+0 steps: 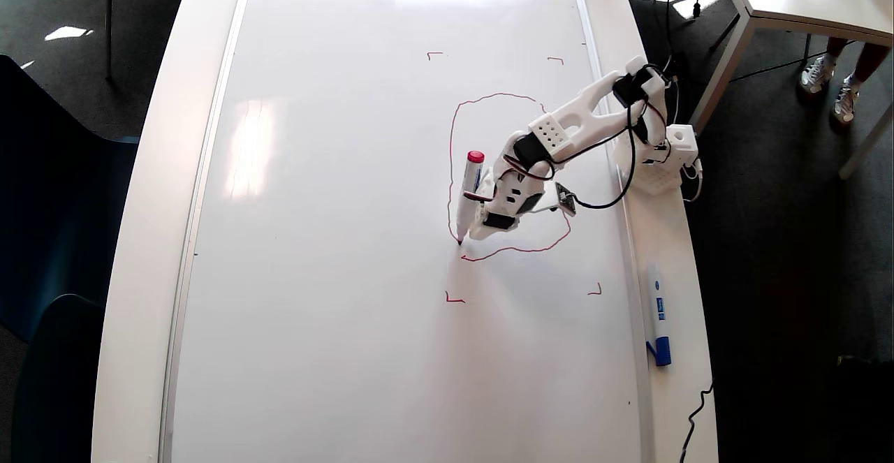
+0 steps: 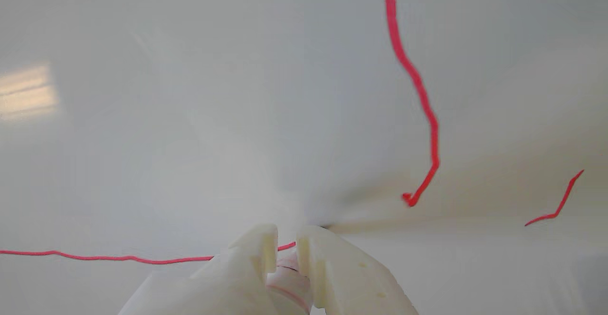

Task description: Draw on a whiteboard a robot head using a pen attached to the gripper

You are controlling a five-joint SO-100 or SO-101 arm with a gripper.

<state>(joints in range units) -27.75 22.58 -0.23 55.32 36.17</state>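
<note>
A: Where is the pen (image 1: pixel 467 194) sitting relative to the robot head (image 1: pixel 452 142)?

B: In the overhead view it is leaning with its red cap up and its dark tip touching the whiteboard (image 1: pixel 335 239) at the lower left of the outline, right by the gap where the red line is not closing.

A: And the gripper (image 1: pixel 480 213)?

B: It is lying over the inside of the outline, jaws pinched narrowly around the pen's barrel. In the wrist view the gripper (image 2: pixel 286 239) is showing two white fingers (image 2: pixel 332 267) nearly together with the pen (image 2: pixel 290 284) wedged between them.

A: What is the outline looking like?

B: Only a wobbly rounded loop; the arm is covering part of its right side. Four small red corner marks (image 1: pixel 454 299) are sitting around it.

A: Any writing to read?

B: A blue-capped marker (image 1: pixel 658 323) is lying on the table (image 1: pixel 140 239) right of the outline, past the board's frame. Its label is showing blue print, too small to read.
</note>
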